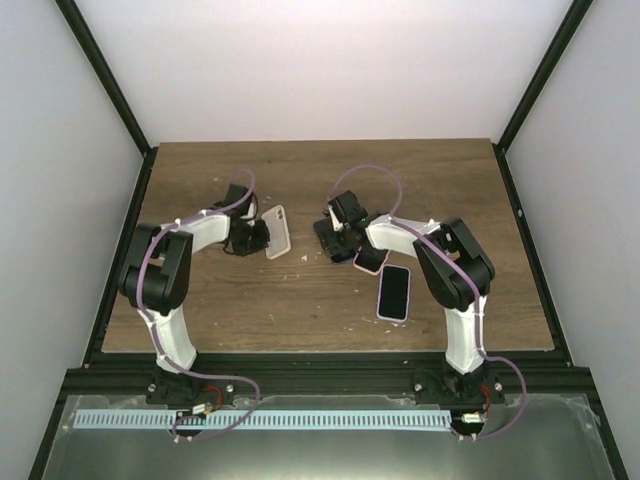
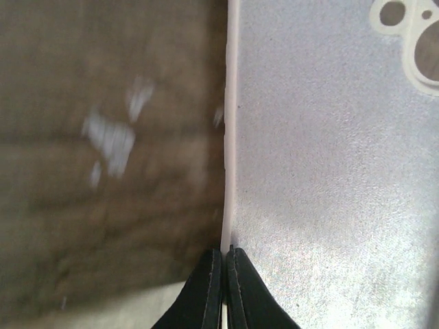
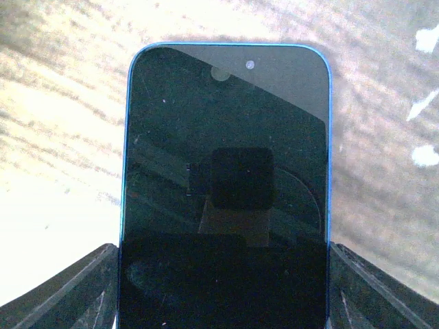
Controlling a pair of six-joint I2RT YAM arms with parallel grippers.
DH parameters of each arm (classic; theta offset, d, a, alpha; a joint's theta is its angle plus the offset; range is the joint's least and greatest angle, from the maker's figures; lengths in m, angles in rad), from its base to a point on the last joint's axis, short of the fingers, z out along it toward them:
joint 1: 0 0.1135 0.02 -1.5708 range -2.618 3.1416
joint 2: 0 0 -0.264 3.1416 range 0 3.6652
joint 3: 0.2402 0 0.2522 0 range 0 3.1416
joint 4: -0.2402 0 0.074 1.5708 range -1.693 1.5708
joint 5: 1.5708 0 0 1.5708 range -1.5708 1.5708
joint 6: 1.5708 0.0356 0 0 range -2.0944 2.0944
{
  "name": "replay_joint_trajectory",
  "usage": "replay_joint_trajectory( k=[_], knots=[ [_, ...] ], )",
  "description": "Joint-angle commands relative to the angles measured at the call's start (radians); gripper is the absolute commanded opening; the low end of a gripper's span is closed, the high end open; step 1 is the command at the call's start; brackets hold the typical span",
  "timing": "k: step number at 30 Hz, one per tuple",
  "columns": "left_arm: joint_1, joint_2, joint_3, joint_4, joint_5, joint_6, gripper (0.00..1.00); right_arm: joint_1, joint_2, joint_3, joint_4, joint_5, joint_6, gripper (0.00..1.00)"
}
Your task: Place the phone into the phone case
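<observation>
Phone case — white, camera cut-outs visible — sits left of centre over the wooden surface, its rim pinched by the left end effector. Rightward, apart from it, the right end effector clamps the blue-edged phone, screen dark.

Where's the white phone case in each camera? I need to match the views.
Top external: phone case left of centre, at the left gripper.
Left wrist: fills the right half, edge between the shut fingers.
Right wrist: not in it; the phone fills it.
Shared landmark: the wooden table.
</observation>
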State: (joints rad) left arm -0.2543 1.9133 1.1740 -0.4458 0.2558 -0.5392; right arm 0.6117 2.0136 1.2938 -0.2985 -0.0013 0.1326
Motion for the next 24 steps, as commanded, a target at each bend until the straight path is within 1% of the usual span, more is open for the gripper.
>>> replay_joint_trajectory(
  k=[1, 4, 10, 12, 14, 17, 19, 21, 24],
  knots=[
    [-0.028, -0.094, -0.146, -0.075, 0.035, -0.046, 0.05, 0.026, -0.038, -0.108, -0.061, -0.089, 0.110, 0.61],
    [-0.068, -0.142, -0.214, -0.075, 0.055, -0.064, 0.06, 0.031, -0.066, -0.187, -0.027, -0.140, 0.154, 0.61],
    [-0.176, -0.191, -0.336, 0.005, 0.107, -0.149, 0.08, 0.033, -0.125, -0.298, 0.003, -0.103, 0.248, 0.59],
    [-0.205, -0.201, -0.361, 0.035, 0.108, -0.175, 0.08, 0.032, -0.150, -0.320, -0.003, -0.087, 0.267, 0.58],
    [-0.232, -0.201, -0.366, 0.030, 0.108, -0.194, 0.08, 0.033, -0.180, -0.334, -0.016, -0.075, 0.283, 0.58],
    [-0.257, -0.220, -0.384, 0.053, 0.143, -0.233, 0.13, 0.034, -0.225, -0.356, -0.029, -0.065, 0.308, 0.57],
    [-0.262, -0.244, -0.403, 0.085, 0.177, -0.258, 0.19, 0.037, -0.251, -0.363, -0.036, -0.068, 0.322, 0.56],
    [-0.263, -0.269, -0.407, 0.096, 0.200, -0.274, 0.33, 0.045, -0.274, -0.360, -0.050, -0.064, 0.331, 0.55],
    [-0.244, -0.296, -0.406, 0.115, 0.227, -0.281, 0.50, 0.060, -0.306, -0.349, -0.070, -0.052, 0.348, 0.54]
  ],
)
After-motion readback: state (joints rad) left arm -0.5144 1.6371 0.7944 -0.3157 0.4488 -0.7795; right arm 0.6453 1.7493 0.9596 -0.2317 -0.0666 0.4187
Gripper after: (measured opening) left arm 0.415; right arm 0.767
